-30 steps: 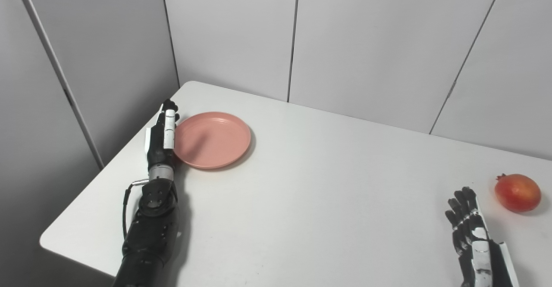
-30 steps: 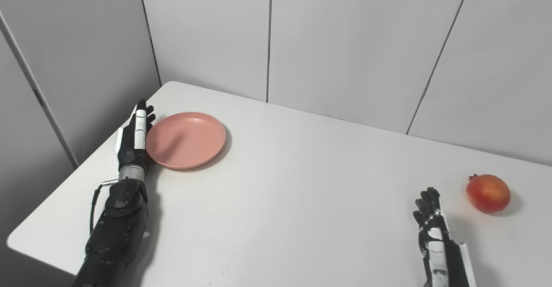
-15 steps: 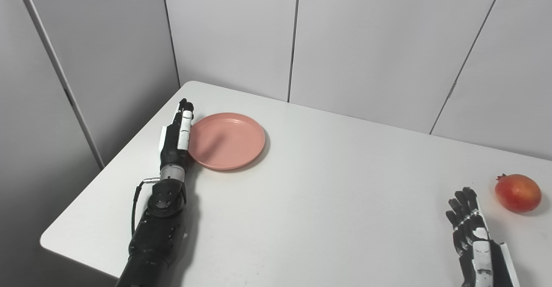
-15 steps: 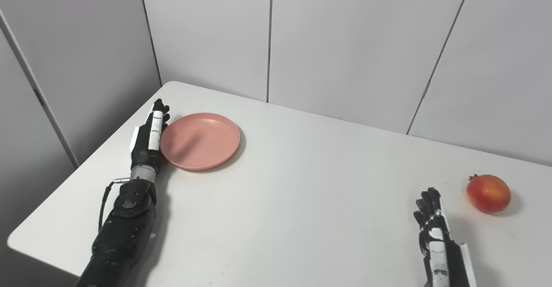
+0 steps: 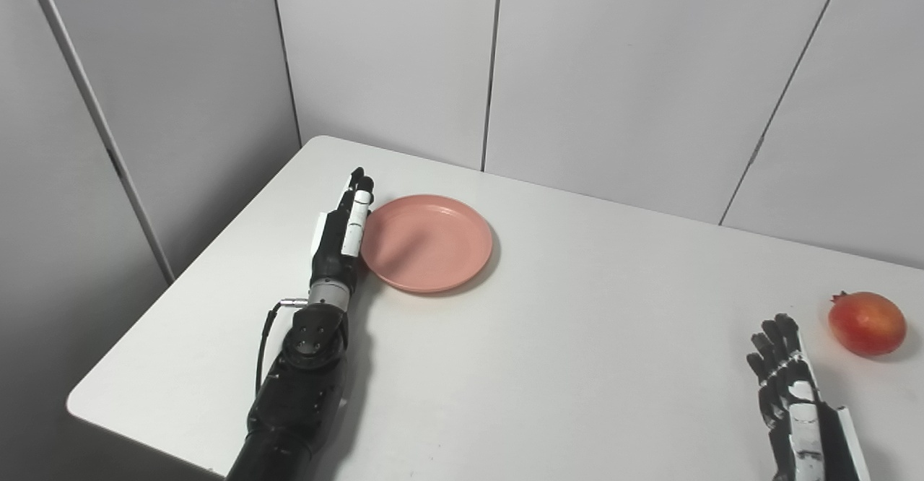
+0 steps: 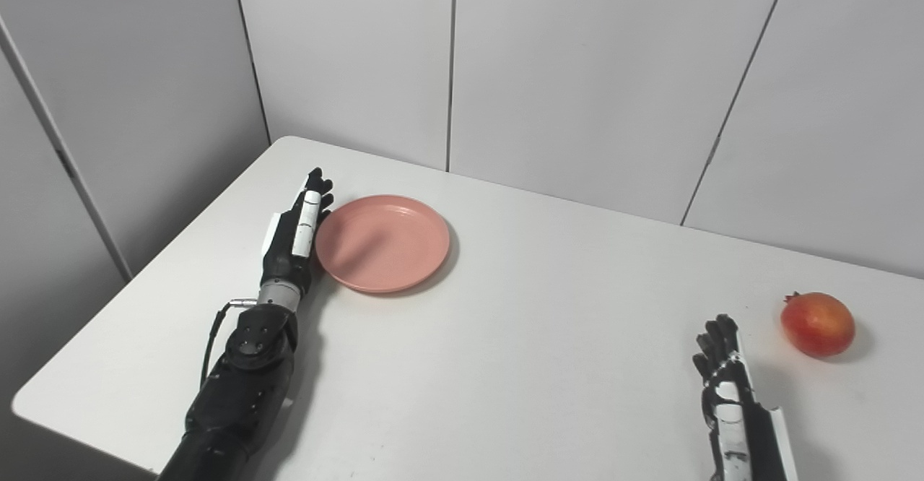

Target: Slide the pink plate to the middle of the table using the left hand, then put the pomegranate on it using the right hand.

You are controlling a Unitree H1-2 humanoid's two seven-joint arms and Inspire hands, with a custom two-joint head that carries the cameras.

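Observation:
The pink plate (image 5: 427, 242) lies flat on the white table (image 5: 548, 336), left of its middle. My left hand (image 5: 342, 234) is open, fingers straight and on edge, pressed against the plate's left rim. It also shows in the right eye view (image 6: 294, 237). The red pomegranate (image 5: 866, 323) sits at the table's right side. My right hand (image 5: 788, 387) is open and empty, resting near the front edge, a little left of and in front of the pomegranate.
Grey wall panels (image 5: 613, 69) stand close behind the table and along its left side. The table's left edge (image 5: 188, 271) runs beside my left arm. Bare tabletop lies between the plate and the pomegranate.
My left hand has pushed the pink plate to the right along the table, both moving steadily. The right hand and the pomegranate have not moved.

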